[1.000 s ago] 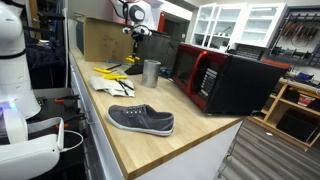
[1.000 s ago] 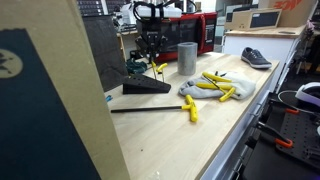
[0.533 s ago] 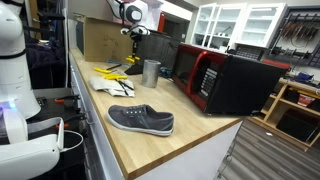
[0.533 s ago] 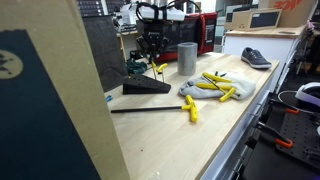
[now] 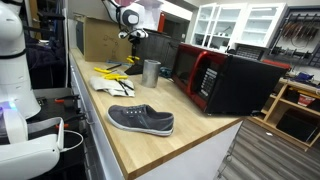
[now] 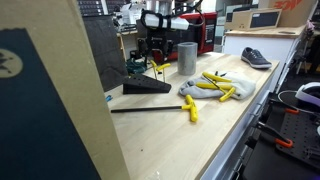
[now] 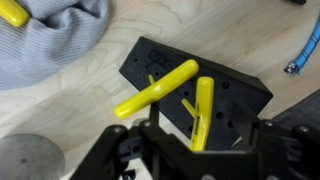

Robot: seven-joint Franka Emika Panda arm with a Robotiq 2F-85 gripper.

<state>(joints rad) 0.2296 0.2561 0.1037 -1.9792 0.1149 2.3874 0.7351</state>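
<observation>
My fingers (image 7: 128,152) stand spread open on either side of a yellow handle (image 7: 201,112) stuck in the black block (image 7: 240,88). A grey cloth (image 7: 50,40) lies beside the block on the tabletop (image 7: 60,115).

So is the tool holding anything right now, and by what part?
Nothing. The tool stands open over the black block; a yellow handle stands between its jaws, gripped by neither.

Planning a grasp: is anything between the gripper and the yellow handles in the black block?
Nothing visible. The gripper hangs just above the yellow handles in the black block; the grey cloth lies aside.
</observation>
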